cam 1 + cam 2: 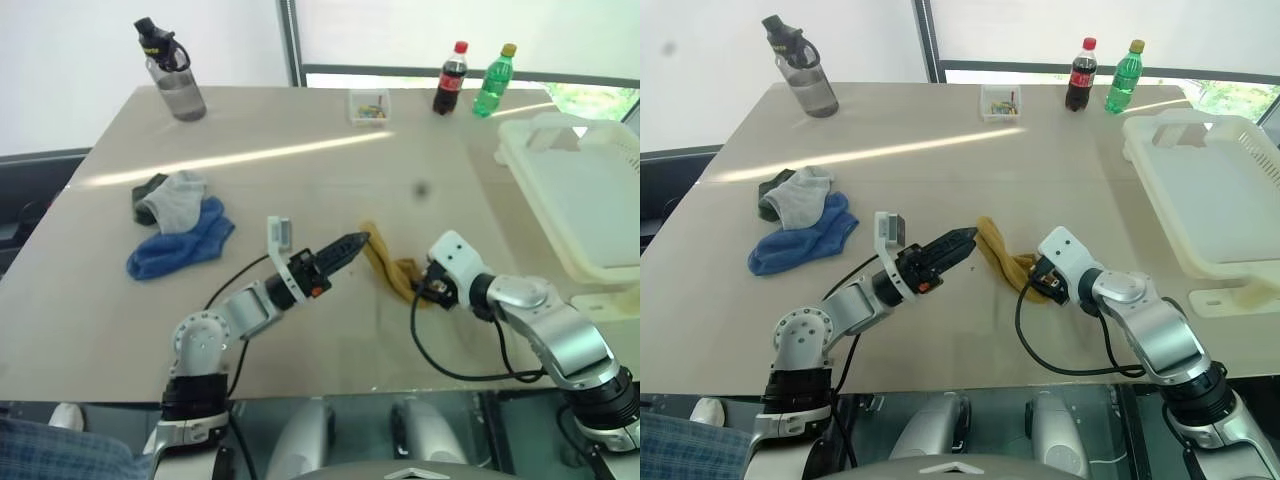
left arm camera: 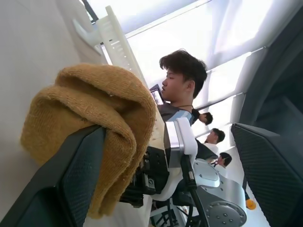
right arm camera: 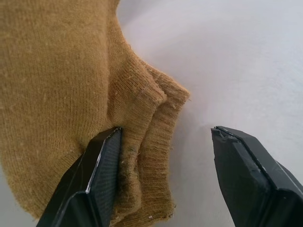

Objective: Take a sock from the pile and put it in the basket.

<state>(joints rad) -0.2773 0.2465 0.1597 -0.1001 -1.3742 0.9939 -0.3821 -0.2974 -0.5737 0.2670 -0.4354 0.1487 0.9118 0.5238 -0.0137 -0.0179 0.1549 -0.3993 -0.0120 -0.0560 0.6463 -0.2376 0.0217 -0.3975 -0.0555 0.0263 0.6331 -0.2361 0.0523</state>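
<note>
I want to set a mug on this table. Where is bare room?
Bare tabletop lies between the water bottle and small clear box, and between the sock pile and basket. It is crowded near the mustard sock, where both tools meet.

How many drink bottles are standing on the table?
3: a grey water bottle at the far left corner; a cola bottle and a green soda bottle side by side at the far edge.

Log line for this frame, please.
sock: on table, between grippers | left gripper: open, at sock end | right gripper: open, at other end | basket: empty
</note>
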